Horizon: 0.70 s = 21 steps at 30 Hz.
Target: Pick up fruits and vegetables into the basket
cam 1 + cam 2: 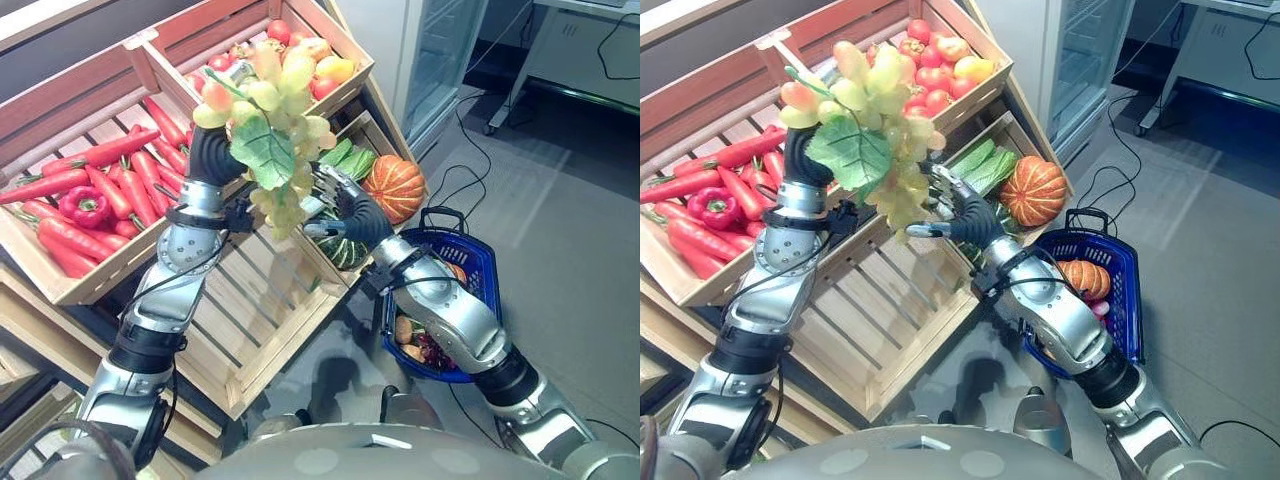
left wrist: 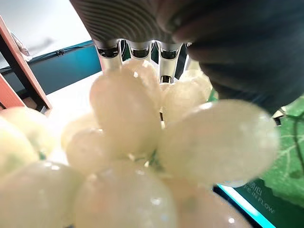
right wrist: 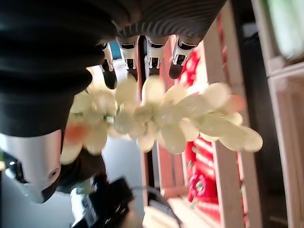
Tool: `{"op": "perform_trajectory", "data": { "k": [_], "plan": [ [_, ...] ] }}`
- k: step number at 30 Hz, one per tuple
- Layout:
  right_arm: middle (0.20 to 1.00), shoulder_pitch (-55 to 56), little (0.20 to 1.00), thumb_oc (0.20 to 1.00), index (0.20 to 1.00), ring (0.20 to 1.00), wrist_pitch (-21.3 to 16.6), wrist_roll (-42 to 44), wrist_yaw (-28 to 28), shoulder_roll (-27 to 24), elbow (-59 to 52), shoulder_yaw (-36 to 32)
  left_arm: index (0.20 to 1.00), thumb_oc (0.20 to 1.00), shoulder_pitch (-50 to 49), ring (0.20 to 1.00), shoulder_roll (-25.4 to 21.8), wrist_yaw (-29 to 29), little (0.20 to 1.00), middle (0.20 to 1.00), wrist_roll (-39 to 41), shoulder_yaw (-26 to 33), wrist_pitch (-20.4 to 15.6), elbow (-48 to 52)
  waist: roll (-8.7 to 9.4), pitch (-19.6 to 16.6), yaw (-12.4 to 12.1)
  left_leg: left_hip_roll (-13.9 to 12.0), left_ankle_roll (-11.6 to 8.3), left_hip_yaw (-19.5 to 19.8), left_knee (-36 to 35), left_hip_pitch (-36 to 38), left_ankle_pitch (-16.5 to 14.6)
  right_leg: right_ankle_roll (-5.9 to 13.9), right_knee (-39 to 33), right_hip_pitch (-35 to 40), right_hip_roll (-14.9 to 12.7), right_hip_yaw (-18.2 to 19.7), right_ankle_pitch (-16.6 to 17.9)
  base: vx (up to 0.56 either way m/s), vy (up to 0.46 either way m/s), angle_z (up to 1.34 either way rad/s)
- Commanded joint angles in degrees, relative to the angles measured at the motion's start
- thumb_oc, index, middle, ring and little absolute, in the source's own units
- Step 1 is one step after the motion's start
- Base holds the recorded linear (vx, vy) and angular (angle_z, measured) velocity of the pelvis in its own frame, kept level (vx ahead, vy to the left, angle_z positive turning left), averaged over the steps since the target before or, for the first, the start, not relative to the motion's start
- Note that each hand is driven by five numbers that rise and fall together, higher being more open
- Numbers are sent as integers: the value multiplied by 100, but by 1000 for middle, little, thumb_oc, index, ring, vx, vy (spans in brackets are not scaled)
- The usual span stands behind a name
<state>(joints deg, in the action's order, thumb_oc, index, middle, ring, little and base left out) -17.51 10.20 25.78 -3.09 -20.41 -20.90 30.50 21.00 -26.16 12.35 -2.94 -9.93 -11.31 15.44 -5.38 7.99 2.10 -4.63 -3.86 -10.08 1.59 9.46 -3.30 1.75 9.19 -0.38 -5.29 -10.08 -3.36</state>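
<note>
Down by the right arm sits the blue basket [image 1: 484, 262], already holding a small pumpkin [image 1: 1083, 277]. Above it the right hand [image 1: 345, 212] spreads relaxed fingers beside the grape bunch [image 1: 275, 120]: pale yellow-green fruit, some blushed pink, one broad green leaf. Left hand [image 1: 215, 152] grips its top, raised before crates of carrots [image 1: 110, 190] and tomatoes [image 1: 930, 62].
</note>
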Motion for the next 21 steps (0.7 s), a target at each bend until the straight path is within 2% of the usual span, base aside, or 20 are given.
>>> {"op": "perform_trajectory", "data": {
  "k": [1,5,9,16,21],
  "plan": [
    [1000,-584,1000,1000,1000,1000,-465,213,61,577,-443,86,200,200,858,200,-191,22,200,200,-90,-266,-11,114,394,-13,-32,145,212,80,333,-198,-316,622,-70,456,-597,-200,-155,4,-25,6],
    [1000,-695,1000,1000,1000,1000,-472,225,-143,646,-364,195,200,200,915,200,-142,-106,200,200,-76,-409,87,134,422,-34,-74,144,213,103,325,-203,-321,630,-89,467,-592,-215,-158,0,-8,3],
    [1000,-652,1000,1000,1000,1000,-607,69,-629,626,-239,154,200,200,846,200,-98,-196,200,200,-51,-500,158,176,434,-45,-87,142,229,103,307,-195,-321,644,-111,475,-590,-214,-147,0,0,0],
    [1000,-454,1000,1000,1000,1000,-798,-176,-1270,504,-70,-131,200,200,614,200,8,69,200,200,-145,-488,160,328,424,21,-44,155,259,76,287,-179,-351,665,-143,462,-592,-191,-120,0,0,0],
    [1000,-265,1000,1000,1000,1000,-1020,-401,-1153,360,-195,-336,200,200,470,200,44,293,200,200,-224,-385,122,428,419,49,-8,166,272,71,271,-173,-357,680,-156,455,-592,-171,-108,0,0,0]
  ]
}}
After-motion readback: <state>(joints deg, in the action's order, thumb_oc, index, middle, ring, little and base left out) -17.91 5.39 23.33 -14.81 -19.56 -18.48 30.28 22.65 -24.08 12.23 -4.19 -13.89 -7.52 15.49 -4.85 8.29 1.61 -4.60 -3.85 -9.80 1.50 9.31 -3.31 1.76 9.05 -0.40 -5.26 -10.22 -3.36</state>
